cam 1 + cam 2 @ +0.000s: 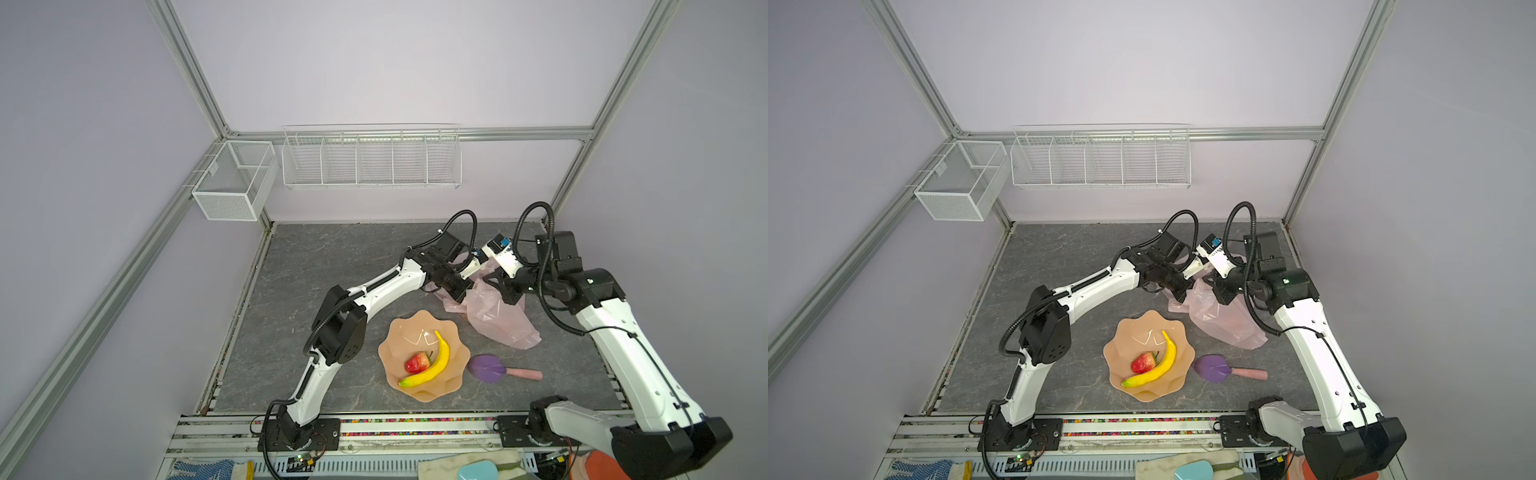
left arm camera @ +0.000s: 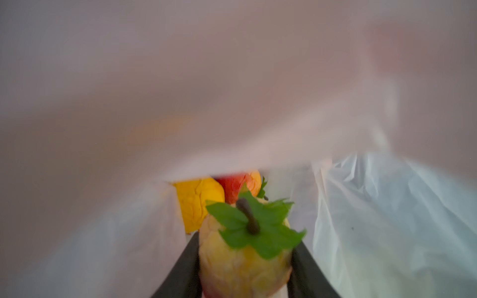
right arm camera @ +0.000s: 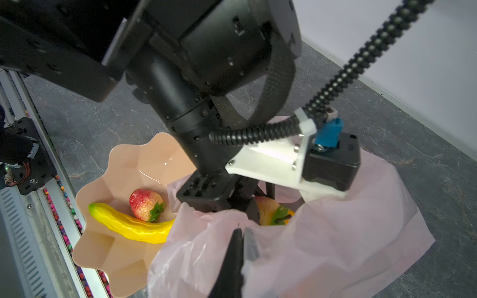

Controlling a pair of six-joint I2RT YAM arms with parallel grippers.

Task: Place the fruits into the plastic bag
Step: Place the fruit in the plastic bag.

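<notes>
Two wait in bowl point(image 3: 116, 265): banana point(image 3: 129, 227), strawberry point(image 3: 143, 203). L gripper point(image 2: 245, 242) hugs pear point(image 2: 240, 271) inside plastic bag point(image 3: 335, 245), just beside bowl. R gripper point(image 3: 244, 232) pinches bag rim. Best: hold mouth wide, go deeper, then let go.

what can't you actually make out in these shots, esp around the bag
How much is inside the plastic bag: in both top views its pink film and the two wrists cover it.
Fruits behind the pear: left wrist view, blurred film leaves only slivers.
Left pincer: top views, hidden by its own wrist and the bag.
Any print on the bag: too blurred to make out in left wrist view.
</notes>
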